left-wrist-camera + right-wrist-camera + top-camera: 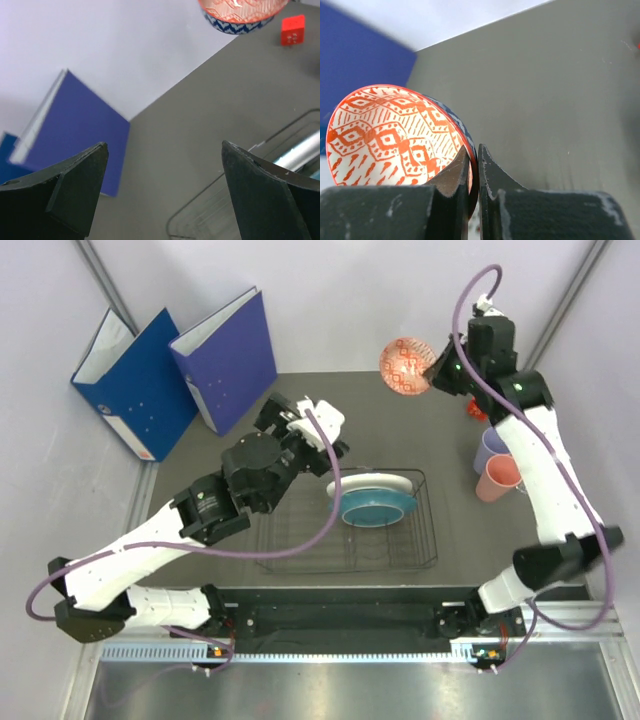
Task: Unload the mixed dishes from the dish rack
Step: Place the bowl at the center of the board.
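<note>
Dark grey desk [400, 435] meets pale walls, with blue binders [225, 360] leaning at the far left. The right tool [474, 150] is clamped on the rim of the small red-patterned bowl [390, 135], held in the air over the far edge. The left tool [164, 146] hangs with its fingers wide apart by the wire dish rack [425, 540], which holds the teal plate [375, 508] and the white plate [372, 482]. A lavender cup [492, 448] and a salmon-pink cup [497, 480] sit right of the rack.
</note>
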{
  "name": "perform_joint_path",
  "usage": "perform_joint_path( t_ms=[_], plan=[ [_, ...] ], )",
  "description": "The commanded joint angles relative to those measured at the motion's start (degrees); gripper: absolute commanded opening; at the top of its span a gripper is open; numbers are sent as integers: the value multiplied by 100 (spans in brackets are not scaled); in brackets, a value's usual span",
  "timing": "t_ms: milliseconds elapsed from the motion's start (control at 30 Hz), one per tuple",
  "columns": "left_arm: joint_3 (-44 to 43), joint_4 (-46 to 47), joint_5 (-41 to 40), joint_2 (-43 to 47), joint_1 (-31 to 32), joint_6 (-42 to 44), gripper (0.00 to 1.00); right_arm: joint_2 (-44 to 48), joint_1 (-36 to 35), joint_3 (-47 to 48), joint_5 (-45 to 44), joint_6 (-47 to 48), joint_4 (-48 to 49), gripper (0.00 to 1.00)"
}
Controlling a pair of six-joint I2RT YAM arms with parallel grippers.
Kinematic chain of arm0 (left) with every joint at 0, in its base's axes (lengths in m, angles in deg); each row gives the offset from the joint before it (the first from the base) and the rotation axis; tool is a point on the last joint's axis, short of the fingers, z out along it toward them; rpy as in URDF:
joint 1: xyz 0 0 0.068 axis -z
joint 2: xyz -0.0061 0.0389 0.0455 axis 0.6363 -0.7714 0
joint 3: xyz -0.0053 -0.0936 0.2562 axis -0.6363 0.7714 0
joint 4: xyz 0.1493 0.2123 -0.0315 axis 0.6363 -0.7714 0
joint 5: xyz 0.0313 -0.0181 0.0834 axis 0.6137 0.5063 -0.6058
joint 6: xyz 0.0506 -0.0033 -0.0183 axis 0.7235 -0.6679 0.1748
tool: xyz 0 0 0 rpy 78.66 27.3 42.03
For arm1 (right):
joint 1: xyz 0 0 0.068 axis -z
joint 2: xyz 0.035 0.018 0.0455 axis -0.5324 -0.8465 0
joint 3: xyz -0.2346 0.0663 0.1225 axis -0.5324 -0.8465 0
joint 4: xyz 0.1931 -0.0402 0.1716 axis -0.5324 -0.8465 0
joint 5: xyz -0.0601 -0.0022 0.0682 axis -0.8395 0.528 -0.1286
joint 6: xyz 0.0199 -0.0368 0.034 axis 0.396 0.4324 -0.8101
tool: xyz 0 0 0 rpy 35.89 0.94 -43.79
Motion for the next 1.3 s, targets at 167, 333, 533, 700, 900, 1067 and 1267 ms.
perform_joint_path(
  t_ms=[167,333,533,700,900,1067,1267],
  plan=[
    [74,-838,656,-176,-1435,-4008,99,-2362,431,1373,-671,-235,381,0],
    [514,-672,666,-1,-1470,-4063,99,-2952,623,1391,-996,-139,442,0],
    [664,-610,578,-44,-1479,-3914,99,-3305,835,970,-1023,-112,600,0],
    [822,-514,586,-80,-1488,-3931,99,-3279,1019,251,-979,-77,863,0],
    [1086,-391,779,-44,-1488,-4098,99,-3331,1292,-471,-645,-68,1180,0],
    [1147,-408,894,-71,-1488,-4186,99,-3480,1327,-569,-540,-33,1259,0],
    [1226,-417,920,-71,-1488,-4221,99,-3718,1362,-586,-399,-33,1242,0]
  ],
)
